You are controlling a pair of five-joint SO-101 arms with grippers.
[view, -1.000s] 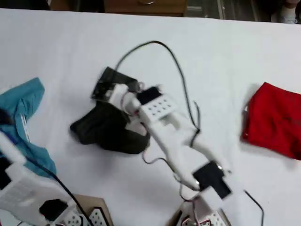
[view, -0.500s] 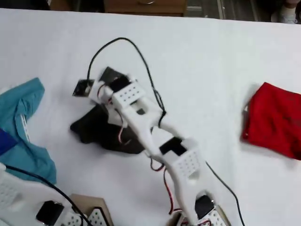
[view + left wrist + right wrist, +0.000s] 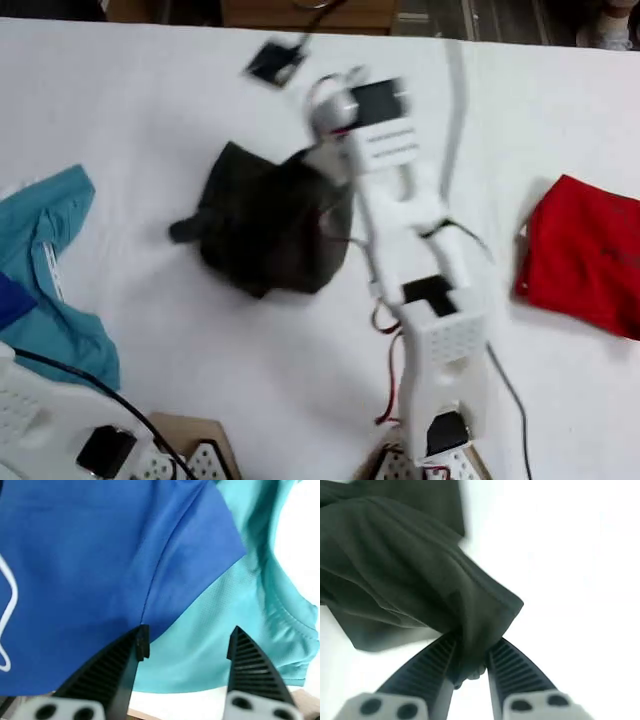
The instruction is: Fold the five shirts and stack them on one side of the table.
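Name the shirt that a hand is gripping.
The black shirt: the right hand pinches its edge. The red shirt, teal shirt and blue shirt lie ungripped.

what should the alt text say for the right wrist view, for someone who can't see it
The right gripper is shut on a bunched fold of the black shirt, with the cloth pinched between its two dark ridged fingers. The rest of the shirt spreads away in creases over the white table.

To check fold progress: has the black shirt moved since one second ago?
Yes. The black shirt, held by the right gripper, shifted toward the far table edge, slightly nearer the red shirt.
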